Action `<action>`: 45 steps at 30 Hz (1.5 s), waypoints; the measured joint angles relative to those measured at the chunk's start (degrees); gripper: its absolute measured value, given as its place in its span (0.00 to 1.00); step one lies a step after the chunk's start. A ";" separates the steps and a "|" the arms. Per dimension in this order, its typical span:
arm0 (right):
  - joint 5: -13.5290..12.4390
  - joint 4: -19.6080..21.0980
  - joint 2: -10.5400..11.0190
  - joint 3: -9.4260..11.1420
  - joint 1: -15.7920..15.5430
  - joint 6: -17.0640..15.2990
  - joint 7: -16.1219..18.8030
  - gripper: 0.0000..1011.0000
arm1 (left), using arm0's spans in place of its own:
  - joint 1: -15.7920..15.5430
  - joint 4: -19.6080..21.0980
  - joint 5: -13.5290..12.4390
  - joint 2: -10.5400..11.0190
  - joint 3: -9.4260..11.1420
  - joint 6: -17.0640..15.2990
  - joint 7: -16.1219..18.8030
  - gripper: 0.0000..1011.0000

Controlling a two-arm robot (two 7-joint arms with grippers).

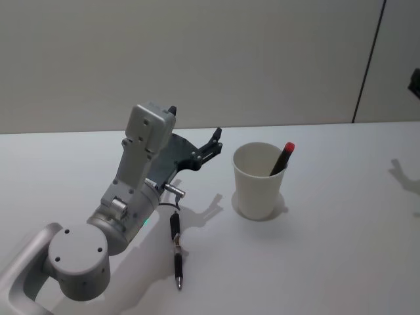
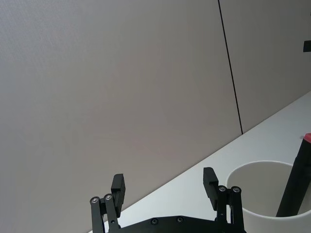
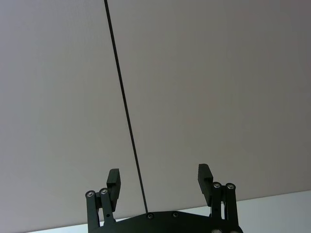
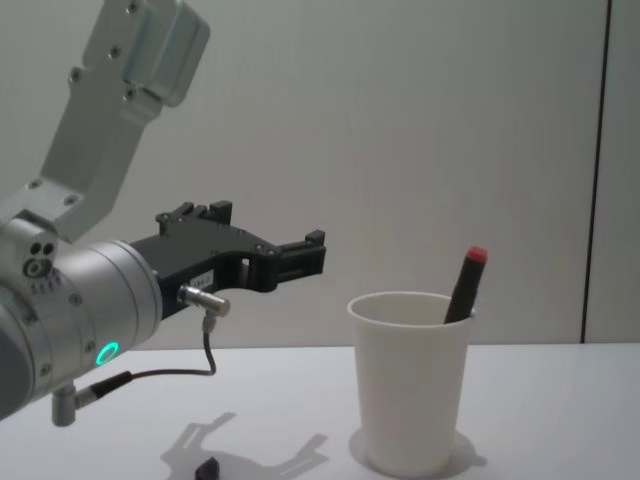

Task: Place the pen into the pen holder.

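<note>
The pen holder, a white paper cup (image 1: 256, 190), stands at the table's middle. A black pen with a red cap (image 1: 283, 157) leans inside it, top sticking out over the rim. A second black pen (image 1: 177, 259) lies flat on the table, near and left of the cup, below my left forearm. My left gripper (image 1: 194, 123) hovers open and empty above the table, just left of the cup and level with its rim (image 4: 410, 300). The left wrist view has the left gripper (image 2: 164, 183) with the cup (image 2: 262, 191) and the capped pen (image 2: 295, 182) beside it. My right gripper (image 3: 159, 177) is open, facing the wall.
The white table (image 1: 341, 262) has free room to the right of and in front of the cup. A plain wall with a dark vertical seam (image 1: 367, 62) rises behind the table's far edge. One end of the lying pen (image 4: 207, 466) peeks in low in the chest view.
</note>
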State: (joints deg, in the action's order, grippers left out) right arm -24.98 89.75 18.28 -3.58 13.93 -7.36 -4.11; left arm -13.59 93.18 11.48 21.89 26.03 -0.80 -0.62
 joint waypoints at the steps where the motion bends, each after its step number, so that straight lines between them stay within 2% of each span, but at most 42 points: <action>1: -0.01 0.01 0.04 0.02 -0.01 -0.03 -0.03 0.99 | 0.00 0.00 0.00 0.00 0.00 0.00 0.00 0.99; 8: -0.03 0.06 0.12 0.10 -0.04 -0.12 -0.11 0.99 | 0.27 0.59 0.07 0.41 -0.22 -1.21 -0.04 0.99; 18: -0.03 0.11 0.19 0.18 -0.06 -0.21 -0.19 0.99 | 2.32 4.46 2.46 2.65 -1.34 -7.59 1.55 0.99; 19: -0.03 0.11 0.20 0.19 -0.06 -0.22 -0.20 0.99 | 3.07 5.58 3.47 3.30 -1.64 -9.49 2.45 0.99; 21: -0.03 0.11 0.21 0.20 -0.06 -0.23 -0.21 0.99 | 3.46 6.09 3.84 3.59 -1.76 -10.07 2.71 0.99; 26: -0.02 0.11 0.24 0.22 -0.06 -0.26 -0.24 0.99 | 5.95 9.17 7.40 5.32 -2.46 -14.66 5.26 0.99; 27: -0.02 0.11 0.24 0.23 -0.06 -0.26 -0.24 0.99 | 5.95 9.17 7.40 5.32 -2.46 -14.66 5.26 0.99; 37: -0.02 0.11 0.25 0.23 -0.06 -0.26 -0.24 0.99 | 11.04 13.56 14.27 7.54 -2.97 -20.08 9.11 0.99; 45: -0.02 0.11 0.25 0.23 -0.06 -0.26 -0.23 0.99 | 13.25 15.07 17.01 7.93 -2.85 -22.35 10.11 0.99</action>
State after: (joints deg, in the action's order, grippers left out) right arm -25.00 89.86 18.53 -3.36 13.86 -7.62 -4.34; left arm -0.34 108.24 28.50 29.82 23.17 -23.15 9.49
